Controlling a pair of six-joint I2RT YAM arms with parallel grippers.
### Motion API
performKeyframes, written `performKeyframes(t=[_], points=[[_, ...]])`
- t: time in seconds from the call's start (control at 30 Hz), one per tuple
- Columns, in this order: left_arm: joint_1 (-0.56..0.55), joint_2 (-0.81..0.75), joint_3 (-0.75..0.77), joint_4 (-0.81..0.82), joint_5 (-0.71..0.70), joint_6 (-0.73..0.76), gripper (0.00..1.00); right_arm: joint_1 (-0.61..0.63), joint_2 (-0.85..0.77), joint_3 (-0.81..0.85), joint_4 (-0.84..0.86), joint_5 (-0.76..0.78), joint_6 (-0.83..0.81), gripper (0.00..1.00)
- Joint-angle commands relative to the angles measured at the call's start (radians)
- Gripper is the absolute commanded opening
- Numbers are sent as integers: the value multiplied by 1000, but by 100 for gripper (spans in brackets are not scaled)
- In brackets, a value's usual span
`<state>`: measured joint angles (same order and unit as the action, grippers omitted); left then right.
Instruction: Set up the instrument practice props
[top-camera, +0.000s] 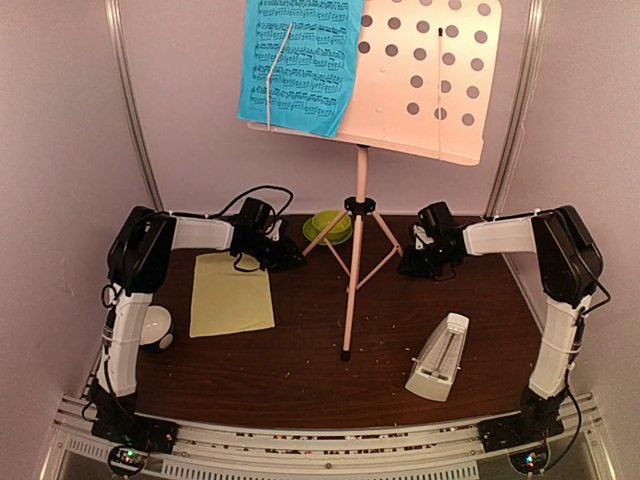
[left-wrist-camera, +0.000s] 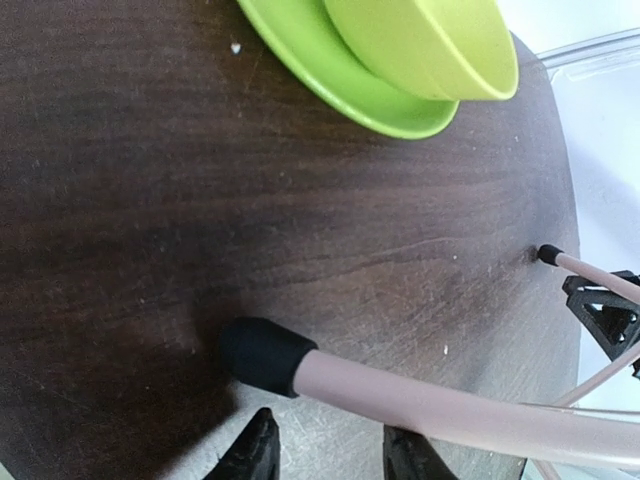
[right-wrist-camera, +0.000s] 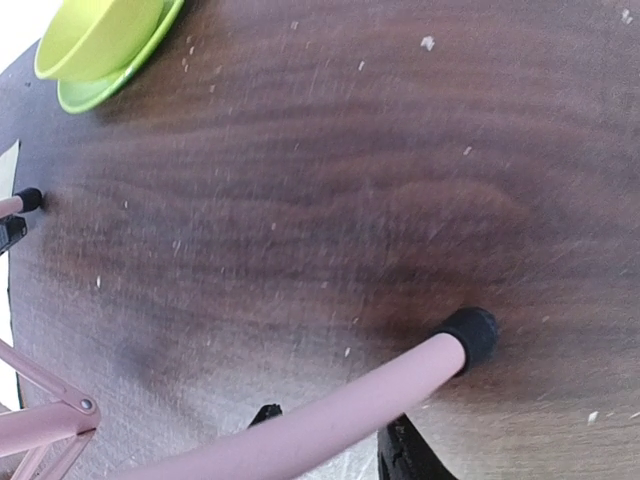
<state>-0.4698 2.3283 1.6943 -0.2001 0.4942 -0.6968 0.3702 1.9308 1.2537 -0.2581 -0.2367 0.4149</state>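
Left gripper (left-wrist-camera: 328, 447), right gripper (right-wrist-camera: 332, 428) each release a leg of the pink perforated tripod music stand (top-camera: 358, 200): probably light, top-heavy.

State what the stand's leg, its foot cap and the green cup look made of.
Stand leg: likely painted metal tube, smooth satin pink. Foot cap: probably rubber, matte black, slipped over the tube end. Green cup: seemingly plastic, uniform matte lime.
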Motion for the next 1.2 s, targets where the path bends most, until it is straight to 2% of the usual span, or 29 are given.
performKeyframes(t=[0.0, 0.13, 0.33, 0.63, 0.8, 0.93, 1.03, 1.17], points=[[23, -23, 53, -8, 0, 39, 40, -16, -26, 50, -15, 45, -29, 35], [41, -117, -5, -55, -20, 83, 46, -16, -98, 35, -30, 46, -56, 37], [106, -298, -216, -80, -76, 122, 55, -12, -231, 3, -47, 14, -57, 39], [156, -363, -389, -172, -111, 228, 58, 23, -499, -115, -134, 1, -41, 44], [145, -432, -559, -127, -112, 222, 58, 57, -707, -249, -174, -17, -13, 49], [79, -512, -723, -59, -111, 186, 59, 111, -870, -352, -204, -28, 3, 52], [-30, -547, -803, -11, -107, 118, 59, 180, -976, -422, -213, -20, 34, 52], [-179, -583, -907, 114, -82, -65, 58, 304, -1082, -494, -218, 38, 98, 52]])
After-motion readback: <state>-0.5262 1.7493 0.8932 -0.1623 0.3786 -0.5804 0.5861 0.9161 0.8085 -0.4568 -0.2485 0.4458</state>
